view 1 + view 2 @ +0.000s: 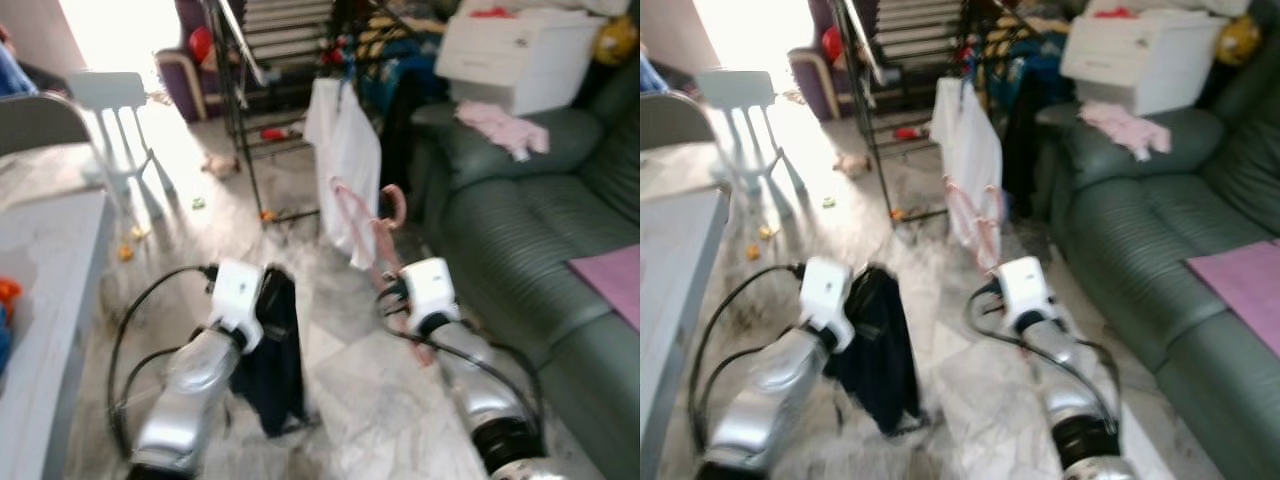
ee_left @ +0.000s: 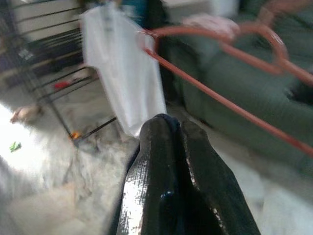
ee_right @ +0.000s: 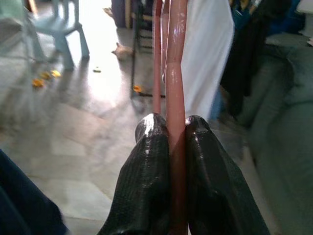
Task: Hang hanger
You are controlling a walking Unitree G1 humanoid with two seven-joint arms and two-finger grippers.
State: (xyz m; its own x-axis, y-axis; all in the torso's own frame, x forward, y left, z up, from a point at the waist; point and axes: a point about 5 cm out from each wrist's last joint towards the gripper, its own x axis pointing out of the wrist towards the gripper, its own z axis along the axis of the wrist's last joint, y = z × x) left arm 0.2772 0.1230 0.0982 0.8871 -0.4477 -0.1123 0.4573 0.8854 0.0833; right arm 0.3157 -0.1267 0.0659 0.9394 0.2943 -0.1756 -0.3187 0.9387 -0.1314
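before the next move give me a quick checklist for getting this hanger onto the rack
1. Hanger held firmly: ok. The right gripper is shut on the pink hanger.
2. Dark garment secured: cannot tell. The left gripper is shut, and the dark garment hangs beside that arm, but the grip itself is hidden.
3. Drying rack in reach: not ok. The black drying rack stands well ahead across the floor.
4. Free rail spot: cannot tell. A white shirt already hangs there, and the view is blurred.
5. Hook oriented for hanging: cannot tell, blurred.
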